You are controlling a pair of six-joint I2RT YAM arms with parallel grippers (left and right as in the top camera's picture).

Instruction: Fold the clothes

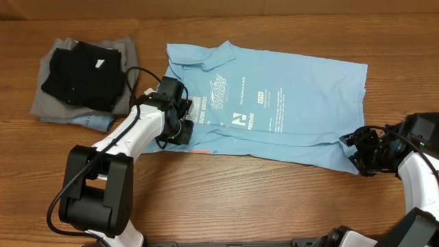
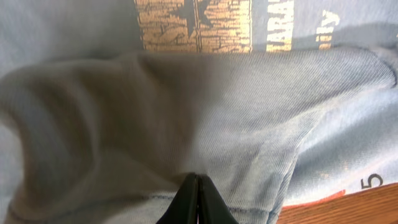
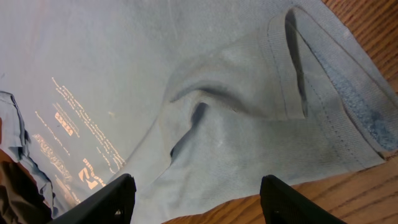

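Note:
A sky-blue collared shirt (image 1: 274, 103) with printed lettering lies spread across the table, collar toward the back left. My left gripper (image 1: 184, 125) is at the shirt's near left edge. In the left wrist view its jaws (image 2: 198, 180) are shut just above the blue fabric (image 2: 186, 112), holding nothing. My right gripper (image 1: 354, 147) is at the shirt's near right corner. In the right wrist view it (image 3: 202, 199) stands open over the shirt's edge, with a hemmed cuff (image 3: 292, 68) just beyond and nothing between its fingers.
A stack of clothes sits at the back left: a black garment (image 1: 82, 72) on a grey one (image 1: 48, 103), with denim (image 1: 99, 122) showing at its near edge. An orange mark (image 1: 199, 151) shows on the shirt's near left edge.

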